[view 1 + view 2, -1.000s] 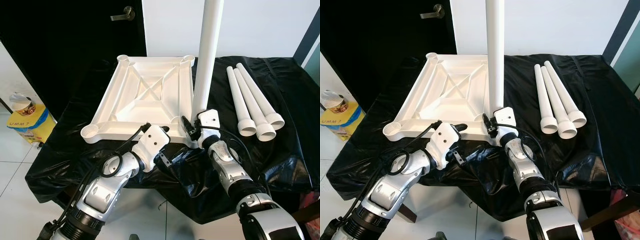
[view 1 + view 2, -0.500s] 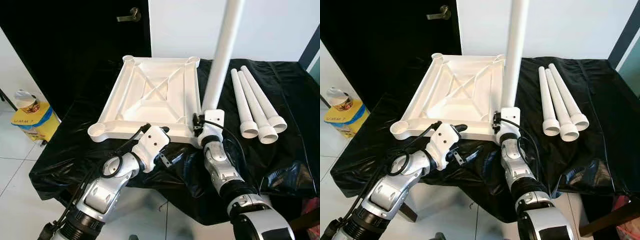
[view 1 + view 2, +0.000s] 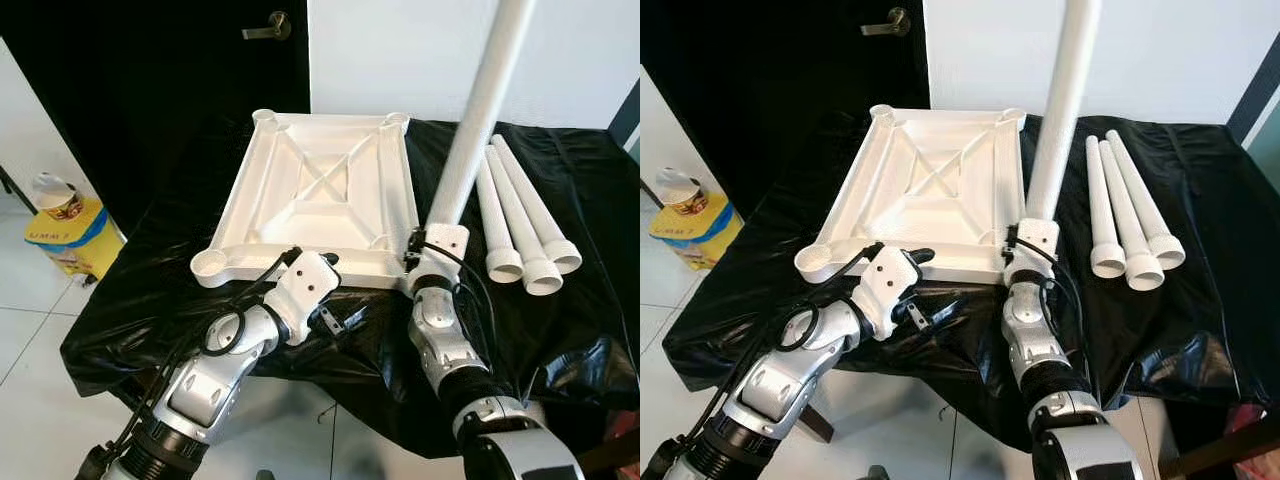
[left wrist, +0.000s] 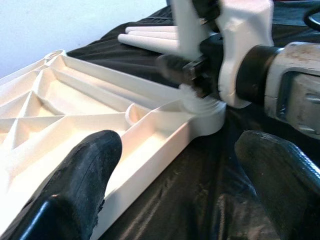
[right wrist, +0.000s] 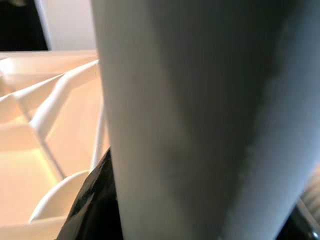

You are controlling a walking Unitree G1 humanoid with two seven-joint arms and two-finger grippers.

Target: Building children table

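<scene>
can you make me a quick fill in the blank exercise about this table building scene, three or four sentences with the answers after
1. The right gripper holds a white leg at the tabletop's near-right corner, and the leg tilts toward the robot's ____.
2. Beside the upturned tabletop, ____ spare legs lie on the cloth.
3. The cloth covering the work surface is ____ in colour.
4. The left gripper rests at the tabletop's near edge with its jaws ____.

Missing words: right; three; black; open
</scene>
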